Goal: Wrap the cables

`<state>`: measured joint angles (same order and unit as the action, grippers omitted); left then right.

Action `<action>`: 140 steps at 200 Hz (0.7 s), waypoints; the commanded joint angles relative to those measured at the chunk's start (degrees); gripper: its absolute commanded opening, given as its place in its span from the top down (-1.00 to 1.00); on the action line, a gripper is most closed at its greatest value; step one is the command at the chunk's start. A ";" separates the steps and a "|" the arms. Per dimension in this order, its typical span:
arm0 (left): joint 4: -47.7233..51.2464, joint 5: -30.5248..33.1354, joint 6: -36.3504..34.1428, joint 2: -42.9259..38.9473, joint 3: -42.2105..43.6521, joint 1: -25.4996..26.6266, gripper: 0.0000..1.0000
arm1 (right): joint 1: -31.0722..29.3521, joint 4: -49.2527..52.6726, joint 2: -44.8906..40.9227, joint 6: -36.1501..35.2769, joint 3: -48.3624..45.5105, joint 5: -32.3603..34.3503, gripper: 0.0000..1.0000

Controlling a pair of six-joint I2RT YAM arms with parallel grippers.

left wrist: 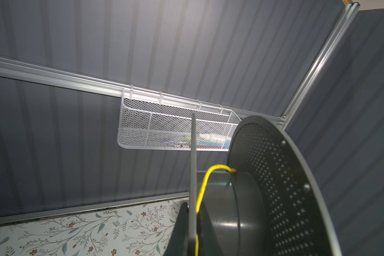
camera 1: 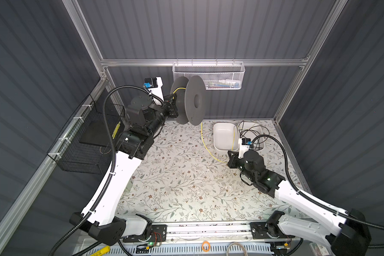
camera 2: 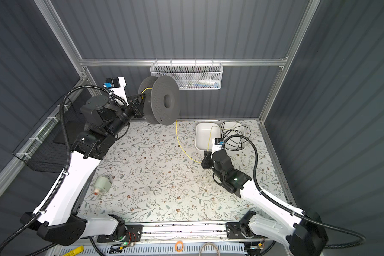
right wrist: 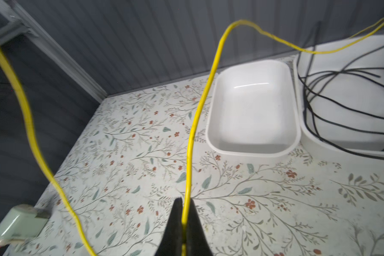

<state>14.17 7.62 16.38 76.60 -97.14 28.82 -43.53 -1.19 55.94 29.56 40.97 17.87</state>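
In both top views my left gripper (camera 1: 174, 100) (camera 2: 142, 98) holds a grey spool (camera 1: 194, 102) (camera 2: 164, 100) in the air at the back, shut on its near flange. In the left wrist view the left gripper (left wrist: 193, 212) clamps that thin flange, and the yellow cable (left wrist: 203, 188) runs beside it onto the spool (left wrist: 275, 177) hub. From the spool the cable (camera 1: 205, 144) (camera 2: 180, 144) hangs in the air and curves to my right gripper (camera 1: 230, 158) (camera 2: 204, 160). The right gripper (right wrist: 185, 204) is shut on the cable (right wrist: 197, 115), which rises past it toward the trays.
An empty white tray (camera 1: 223, 137) (right wrist: 253, 106) sits at the back right beside a second tray (right wrist: 306, 141) with loose black cables (camera 1: 251, 133). A white mesh basket (camera 1: 208, 75) hangs on the back wall, a black wire basket (camera 1: 89, 137) on the left. A small green object (camera 2: 102, 184) lies front left.
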 commanded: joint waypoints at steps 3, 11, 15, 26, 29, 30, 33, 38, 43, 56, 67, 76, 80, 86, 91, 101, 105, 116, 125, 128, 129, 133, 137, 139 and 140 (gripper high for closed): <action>-11.66 12.52 -6.10 -2.05 6.33 4.76 1.00 | -5.98 6.30 -6.30 -3.36 2.98 9.59 1.00; -12.91 14.08 -6.83 -2.24 7.94 5.72 1.00 | -7.92 7.38 -7.76 -4.31 4.40 11.23 1.00; -13.19 14.61 -6.95 -2.16 8.59 6.07 1.00 | -8.97 7.77 -8.29 -4.90 5.29 12.11 1.00; -14.11 15.99 -7.47 -1.90 10.08 6.91 1.00 | -11.76 8.53 -9.47 -6.81 7.60 14.52 1.00; -14.34 16.36 -7.57 -1.83 10.50 7.09 1.00 | -12.58 8.65 -9.64 -7.39 8.23 15.20 1.00; -14.48 16.41 -7.62 -1.81 10.62 7.15 1.00 | -12.83 8.65 -9.67 -7.58 8.50 15.49 1.00; -14.81 16.78 -7.78 -1.73 11.03 7.25 1.00 | -13.69 8.66 -9.81 -8.22 9.04 16.14 1.00; -15.42 17.35 -8.22 -1.51 11.73 7.45 1.00 | -14.98 8.66 -9.97 -9.16 10.09 17.11 1.00; -15.86 18.30 -8.50 -1.29 12.39 7.62 1.00 | -16.09 8.50 -9.98 -10.05 11.19 17.57 1.00; -17.10 19.74 -8.72 -0.88 14.23 7.87 1.00 | -19.11 7.60 -9.55 -12.23 14.00 17.95 1.00; -18.43 21.62 -9.36 -0.59 15.57 8.66 1.00 | -21.42 6.34 -8.40 -14.49 16.44 18.23 1.00; -19.32 23.04 -11.15 -0.03 18.11 9.65 1.00 | -22.70 5.36 -6.93 -16.42 18.54 18.31 1.00; -19.92 24.53 -12.19 0.23 18.64 10.51 1.00 | -22.94 5.24 -6.22 -16.81 19.63 17.90 1.00; -21.53 26.37 -14.07 0.62 19.69 11.74 1.00 | -23.08 5.32 -5.18 -16.97 21.31 16.62 1.00; -22.88 27.61 -15.27 0.88 20.61 12.55 1.00 | -23.07 5.20 -4.39 -16.79 22.49 15.38 1.00; -24.82 29.33 -15.28 1.27 22.11 13.37 1.00 | -23.22 4.36 -2.70 -16.24 24.19 13.07 1.00; -25.17 29.61 -14.51 1.35 22.62 13.45 1.00 | -23.27 4.12 -2.04 -16.02 24.74 12.05 1.00; -25.72 30.40 -13.12 1.83 23.40 13.45 1.00 | -23.42 3.63 -0.53 -14.80 25.90 9.97 1.00; -25.61 31.08 -12.03 2.31 23.75 13.43 1.00 | -23.42 2.43 0.24 -13.65 25.93 7.86 1.00; -25.60 31.37 -11.78 2.44 23.89 13.42 1.00 | -23.44 2.18 0.40 -13.37 25.94 7.53 1.00; -25.64 31.43 -11.71 2.51 23.91 13.40 1.00 | -23.44 1.92 0.66 -13.16 26.03 7.16 1.00; -25.81 31.73 -11.64 2.73 24.18 13.37 1.00 | -23.44 1.59 1.04 -12.74 26.32 6.50 1.00; -25.99 31.88 -11.64 3.05 24.44 13.45 1.00 | -23.44 1.28 1.41 -12.29 26.60 5.91 1.00; -25.96 32.01 -11.53 3.28 24.50 13.46 1.00 | -23.44 1.21 1.55 -12.13 26.81 5.63 1.00; -25.96 32.10 -11.54 3.37 24.52 13.41 1.00 | -23.44 1.11 1.72 -12.06 26.93 5.44 1.00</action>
<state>-4.99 33.74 5.08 79.31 -73.32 42.81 -66.50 3.55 55.94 15.88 65.71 28.93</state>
